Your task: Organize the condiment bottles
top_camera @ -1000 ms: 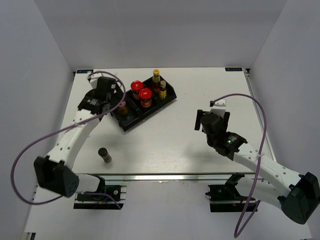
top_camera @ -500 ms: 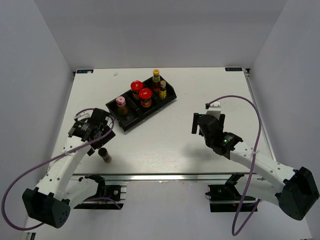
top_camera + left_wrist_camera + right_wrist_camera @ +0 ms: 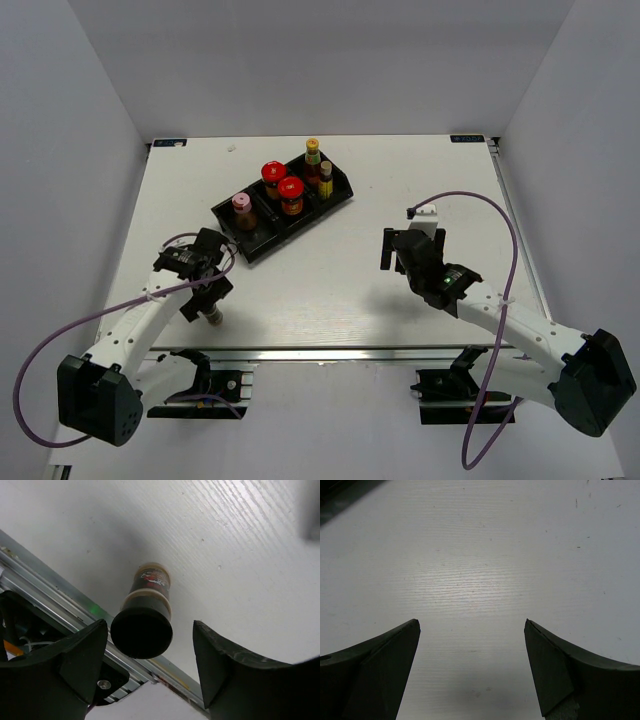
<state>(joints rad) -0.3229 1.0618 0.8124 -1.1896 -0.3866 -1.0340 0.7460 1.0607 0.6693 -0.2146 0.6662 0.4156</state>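
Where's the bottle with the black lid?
In the top view, the dark-capped bottle stands front-left on the table, between the open jaws of the left gripper, apart from the tray.

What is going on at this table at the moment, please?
The left gripper is poised over the dark-capped bottle, which stands alone near the front edge of the table; its open fingers flank the bottle without touching it. The other five condiment bottles sit in the black tray. The right gripper hangs open over bare table, holding nothing.
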